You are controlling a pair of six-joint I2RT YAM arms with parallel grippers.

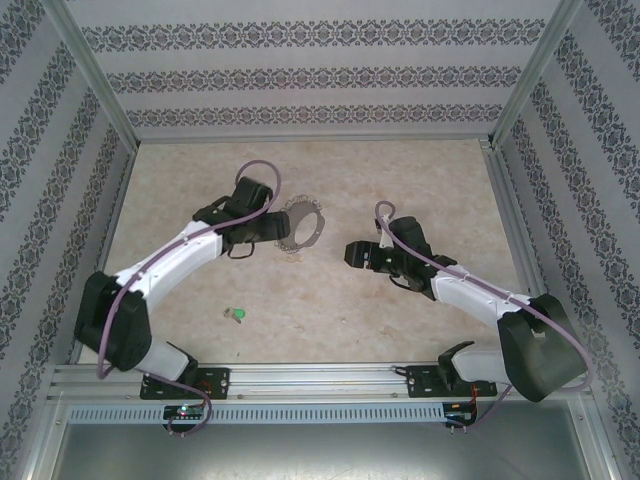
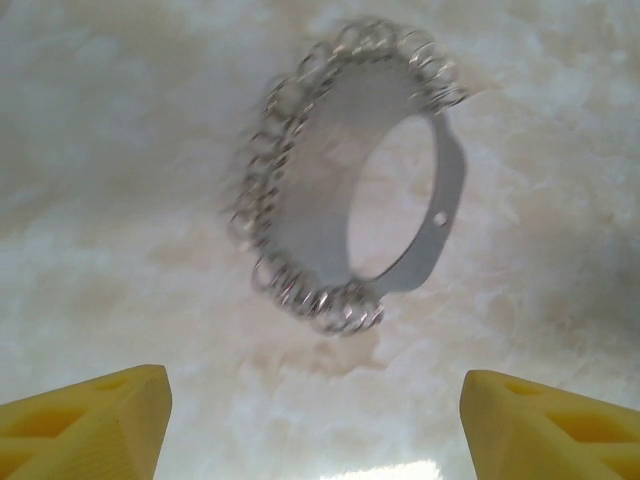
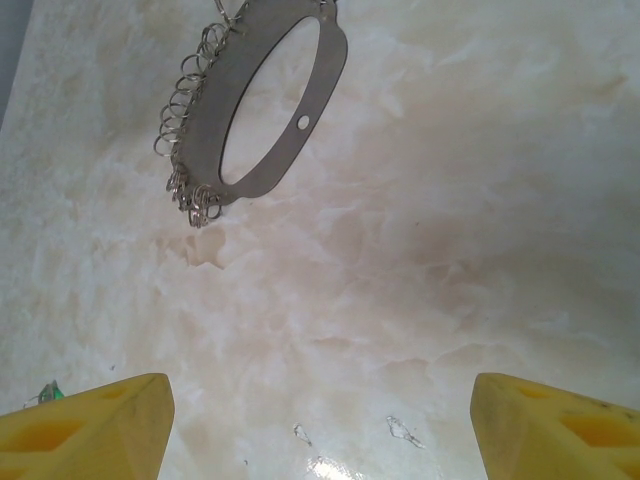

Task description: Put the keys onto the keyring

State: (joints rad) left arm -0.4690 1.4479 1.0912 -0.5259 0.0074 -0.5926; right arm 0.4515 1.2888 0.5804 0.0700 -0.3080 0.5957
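Note:
The keyring (image 1: 318,226) is a flat grey oval band fringed with several small silvery rings, resting on the marbled tabletop (image 1: 400,180). My left gripper (image 1: 270,228) sits just left of it, open and holding nothing. In the left wrist view the keyring (image 2: 452,180) is close ahead, slightly blurred, beyond my left gripper (image 2: 315,405) and its yellow fingers (image 2: 100,425). My right gripper (image 1: 352,252) is open and apart, to the ring's right and nearer. From its wrist the keyring (image 3: 325,85) is at top left, far from my right gripper (image 3: 320,415). A green-headed key (image 1: 237,315) lies loose near the front.
Patterned walls (image 1: 60,150) and metal posts enclose the table on three sides. An aluminium rail (image 1: 320,380) runs along the near edge between the arm bases. A green speck (image 3: 52,392) peeks past the right gripper's left finger.

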